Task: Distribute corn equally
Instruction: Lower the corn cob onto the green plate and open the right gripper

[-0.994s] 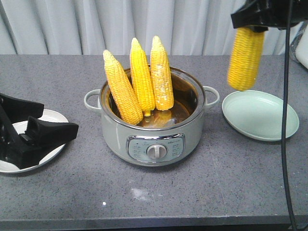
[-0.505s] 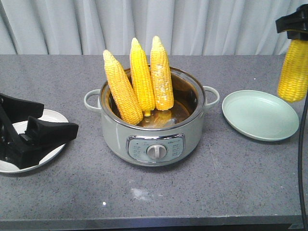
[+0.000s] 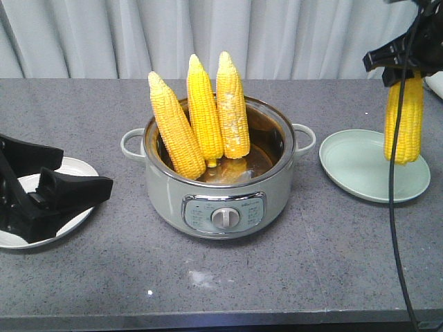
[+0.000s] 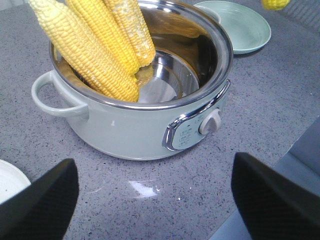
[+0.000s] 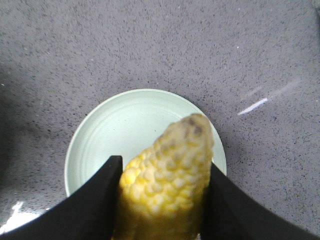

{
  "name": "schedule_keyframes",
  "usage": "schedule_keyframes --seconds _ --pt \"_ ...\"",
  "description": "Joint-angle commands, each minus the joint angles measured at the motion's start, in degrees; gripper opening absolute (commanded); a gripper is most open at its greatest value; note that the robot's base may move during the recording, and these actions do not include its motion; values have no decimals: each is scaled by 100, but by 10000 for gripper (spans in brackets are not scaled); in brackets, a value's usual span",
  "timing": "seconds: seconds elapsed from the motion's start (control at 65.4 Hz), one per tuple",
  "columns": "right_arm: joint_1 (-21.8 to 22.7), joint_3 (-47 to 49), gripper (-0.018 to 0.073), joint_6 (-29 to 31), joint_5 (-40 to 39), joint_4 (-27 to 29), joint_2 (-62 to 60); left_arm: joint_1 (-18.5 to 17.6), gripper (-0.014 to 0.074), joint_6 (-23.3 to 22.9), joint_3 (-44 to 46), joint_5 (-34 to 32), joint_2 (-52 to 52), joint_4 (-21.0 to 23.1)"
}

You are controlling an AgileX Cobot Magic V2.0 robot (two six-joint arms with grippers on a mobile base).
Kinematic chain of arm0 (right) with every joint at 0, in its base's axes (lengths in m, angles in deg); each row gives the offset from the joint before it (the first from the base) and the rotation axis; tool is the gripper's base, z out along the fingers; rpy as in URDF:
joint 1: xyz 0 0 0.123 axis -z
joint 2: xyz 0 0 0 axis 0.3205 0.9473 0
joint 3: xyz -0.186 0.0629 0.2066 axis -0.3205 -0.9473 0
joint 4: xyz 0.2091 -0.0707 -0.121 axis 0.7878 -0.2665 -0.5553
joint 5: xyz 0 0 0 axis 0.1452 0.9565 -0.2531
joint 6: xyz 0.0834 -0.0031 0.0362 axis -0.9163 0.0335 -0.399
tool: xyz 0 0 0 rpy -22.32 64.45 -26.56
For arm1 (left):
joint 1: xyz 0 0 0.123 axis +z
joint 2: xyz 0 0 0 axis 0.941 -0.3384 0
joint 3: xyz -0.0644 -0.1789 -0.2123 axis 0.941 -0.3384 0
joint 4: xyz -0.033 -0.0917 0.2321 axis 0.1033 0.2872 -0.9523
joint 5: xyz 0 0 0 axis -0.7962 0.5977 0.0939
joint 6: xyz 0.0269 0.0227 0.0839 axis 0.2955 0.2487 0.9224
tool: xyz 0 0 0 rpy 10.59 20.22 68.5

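Two right fingers (image 5: 90,200) clamp one corn cob (image 3: 403,128) over the green plate (image 3: 360,173); left fingers (image 4: 40,200) spread apart.

Bright even light, close corn (image 5: 165,175) blurred

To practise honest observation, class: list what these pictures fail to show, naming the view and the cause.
Front view: the three cobs hide part of the pot's inside.
Left wrist view: the top edge cuts off their tips.
Front view: the left gripper covers much of the white plate.
Front view: the right gripper hides the top of the held cob; whether its tip touches the green plate is unclear.
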Motion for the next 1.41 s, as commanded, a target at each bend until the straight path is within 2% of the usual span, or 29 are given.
schedule_keyframes --seconds 0.0,0.474,0.841,0.964,1.224,1.392 --pt "26 193 246 119 -268 -242 -68 -43 585 -2 183 -301 47 238" --pt "26 193 245 569 -685 -355 766 -43 585 -2 183 -284 47 238" --pt "26 193 254 555 -795 -400 1165 -43 585 -2 183 -259 47 238" --pt "26 193 309 432 -916 -424 1220 -43 585 -2 183 -259 47 238" --pt "26 193 504 373 -925 -430 1239 -43 585 -2 183 -259 47 238" --pt "26 193 518 304 -896 -430 1239 -43 585 -2 183 -259 47 238"
